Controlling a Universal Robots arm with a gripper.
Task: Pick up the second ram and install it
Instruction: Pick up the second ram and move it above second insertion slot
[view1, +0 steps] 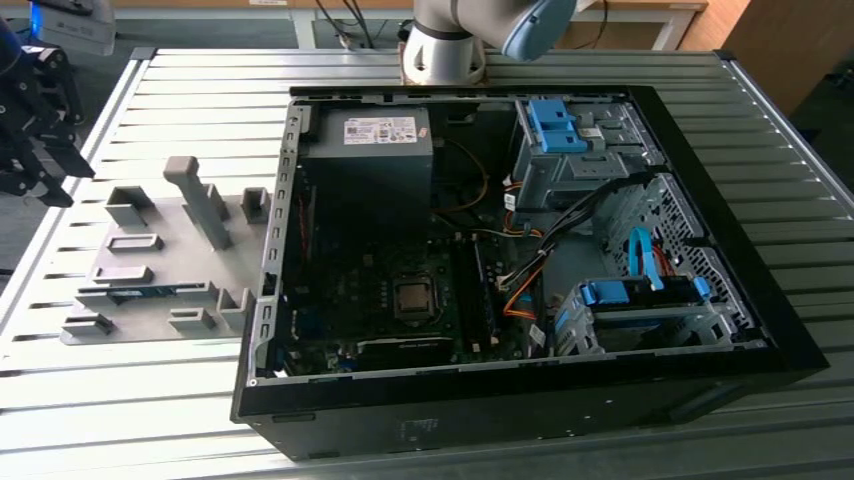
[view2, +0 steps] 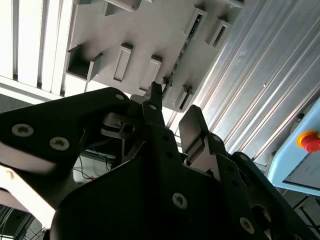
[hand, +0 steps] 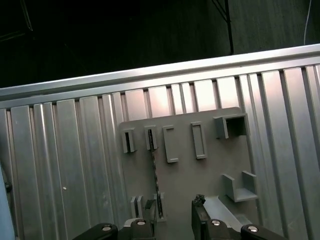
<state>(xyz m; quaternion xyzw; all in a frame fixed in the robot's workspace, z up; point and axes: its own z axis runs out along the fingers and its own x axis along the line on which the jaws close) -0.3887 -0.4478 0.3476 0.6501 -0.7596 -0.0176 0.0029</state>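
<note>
The second ram (view1: 130, 293) is a thin blue-green stick standing on edge in a slot of the grey holder plate (view1: 160, 225), at the exterior view's left. In the first wrist view the ram (hand: 156, 177) shows edge-on as a dark thin line on the holder plate (hand: 200, 175). In the second wrist view its edge (view2: 182, 47) runs across the plate (view2: 145, 35). My black gripper (view1: 40, 185) hangs above the table's edge, off to the side of the plate and apart from the ram. My gripper (hand: 170, 225) (view2: 172, 107) is open, with nothing between its fingers.
An open black computer case (view1: 747, 300) lies on the slatted metal table (view1: 174, 400), with the motherboard (view1: 400, 300), power supply (view1: 378, 130) and blue drive-bay clips (view1: 554, 125) inside. Grey blocks and a tall post (view1: 200, 200) rise from the holder plate. The arm's base (view1: 447, 50) stands behind the case.
</note>
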